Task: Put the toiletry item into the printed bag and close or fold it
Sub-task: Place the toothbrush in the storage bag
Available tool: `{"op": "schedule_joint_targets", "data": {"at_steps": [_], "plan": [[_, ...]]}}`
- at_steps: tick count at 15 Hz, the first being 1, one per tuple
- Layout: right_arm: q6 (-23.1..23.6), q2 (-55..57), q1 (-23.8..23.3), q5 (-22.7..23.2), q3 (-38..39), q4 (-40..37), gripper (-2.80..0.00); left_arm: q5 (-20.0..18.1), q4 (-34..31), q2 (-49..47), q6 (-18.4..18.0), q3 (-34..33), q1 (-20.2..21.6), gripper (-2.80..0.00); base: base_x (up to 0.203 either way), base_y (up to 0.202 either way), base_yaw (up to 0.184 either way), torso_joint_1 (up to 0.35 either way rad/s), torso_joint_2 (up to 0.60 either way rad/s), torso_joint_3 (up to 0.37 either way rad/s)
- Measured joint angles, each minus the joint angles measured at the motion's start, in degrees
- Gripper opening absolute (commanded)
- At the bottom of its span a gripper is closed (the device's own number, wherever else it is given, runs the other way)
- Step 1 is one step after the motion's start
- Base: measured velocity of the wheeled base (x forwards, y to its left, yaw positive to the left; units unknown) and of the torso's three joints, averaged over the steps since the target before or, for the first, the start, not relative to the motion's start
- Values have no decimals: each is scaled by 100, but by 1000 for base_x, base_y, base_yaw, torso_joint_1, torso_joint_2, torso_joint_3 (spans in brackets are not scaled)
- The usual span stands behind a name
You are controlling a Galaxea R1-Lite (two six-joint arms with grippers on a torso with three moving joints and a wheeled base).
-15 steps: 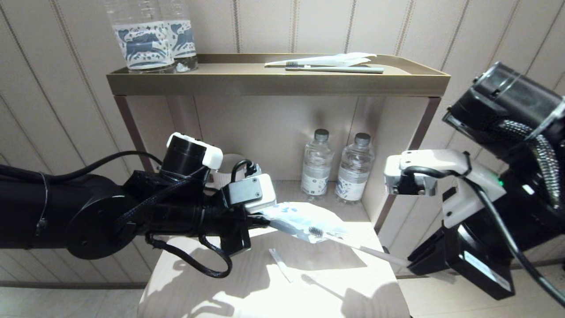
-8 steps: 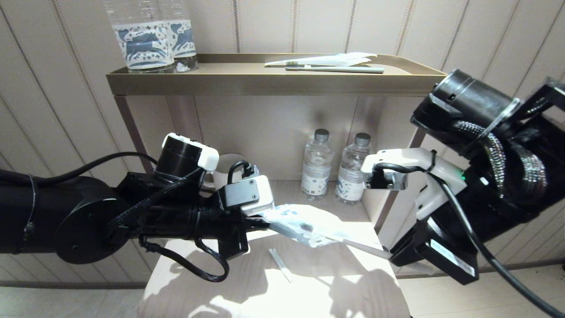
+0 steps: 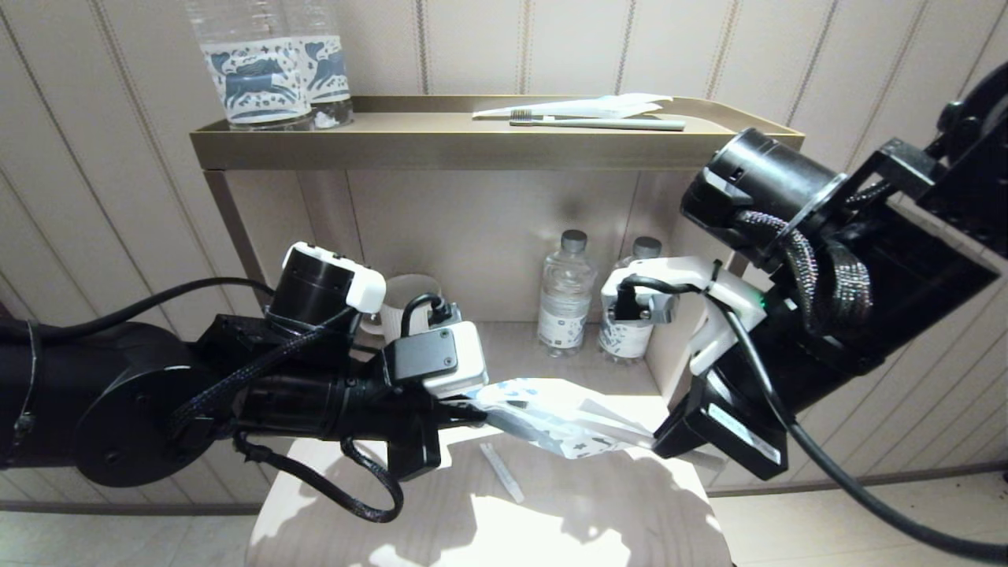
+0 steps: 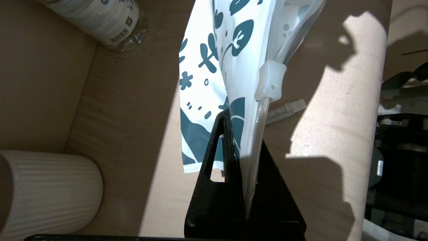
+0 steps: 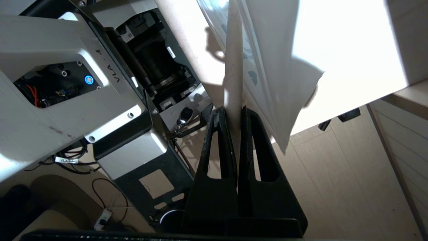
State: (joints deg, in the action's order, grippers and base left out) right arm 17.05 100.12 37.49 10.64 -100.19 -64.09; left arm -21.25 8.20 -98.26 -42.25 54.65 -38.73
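The printed bag (image 3: 551, 413) hangs in the air above the pale wooden table (image 3: 488, 520), stretched between the two grippers, its mouth turned toward the robot's right. Its white zip slider (image 4: 270, 82) sits on the seal strip just beyond the left gripper. The toothbrush (image 5: 233, 63), a pale handle, runs from the right gripper into the open mouth of the bag; its head is hidden inside the plastic. The left gripper (image 4: 239, 150) is clamped on the edge of the bag's mouth, the film pinched between its black fingers (image 4: 217, 157). The right gripper (image 5: 238, 115) is closed around the toothbrush handle partway along, at the bag's mouth near the table's right edge. Beneath the bag a small white tube (image 3: 502, 472) lies flat on the table. Behind, in the shelf recess, stand two small water bottles (image 3: 565, 295) side by side and a ribbed white cup (image 4: 50, 190). On the upper tray (image 3: 488, 150) rest a second toothbrush (image 3: 598, 122) with another pouch, and two larger bottles (image 3: 268, 63) with blue-printed labels.
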Motion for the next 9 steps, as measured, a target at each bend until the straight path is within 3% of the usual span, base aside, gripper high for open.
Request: {"op": "schedule_joint_targets", "data": {"at_steps": [9], "plan": [[17, 422, 2, 35, -338, -1, -280, -199, -18, 52, 11, -138, -27, -280, 0, 0, 0, 0, 0, 0]]}}
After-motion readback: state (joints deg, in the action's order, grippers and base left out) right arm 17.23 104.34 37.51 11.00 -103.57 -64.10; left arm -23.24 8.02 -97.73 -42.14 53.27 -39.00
